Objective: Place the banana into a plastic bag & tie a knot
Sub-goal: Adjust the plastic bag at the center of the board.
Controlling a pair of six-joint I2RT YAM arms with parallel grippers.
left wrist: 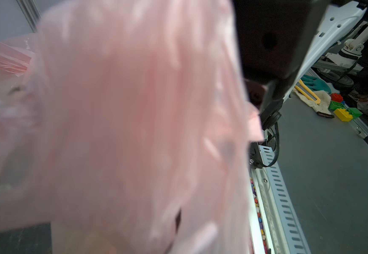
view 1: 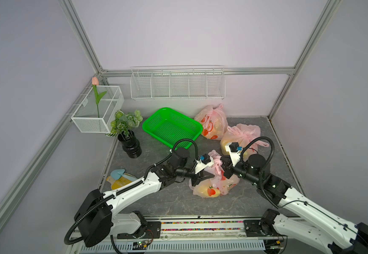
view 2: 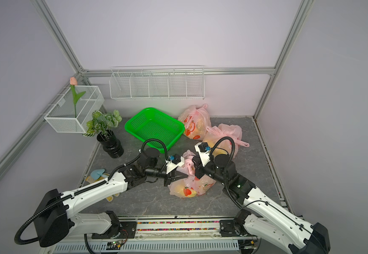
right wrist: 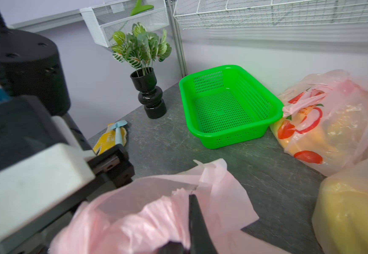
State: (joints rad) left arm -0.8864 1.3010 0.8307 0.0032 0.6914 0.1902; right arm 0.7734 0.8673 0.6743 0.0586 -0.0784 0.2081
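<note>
Banana (view 1: pixel 201 189) is already inside the plastic bag (view 1: pixel 229 183); yellow shows through the film at the low end. The bag lies mid-desk (view 1: pixel 167 198) between both arms, so we judge we're in the knot phase.

Right gripper (view 1: pixel 222 163) is pressed together, pinching bunched film at the bag's mouth. The right wrist view shows one dark finger (right wrist: pixel 197 222) buried in the pleats.

Left gripper (view 1: pixel 210 176) sits on the opposite side, lower on the neck, and looks spread open by the bag. Its wrist view is just blurred pink plastic, so we can't tell which strand it's near.

Opposed grippers make sense: two ends to cross and cinch. We see no finished knot here yet.

Spare bags (view 1: pixel 214 125) and the green basket (view 1: pixel 172 129) sit behind, clear of the work.
</note>
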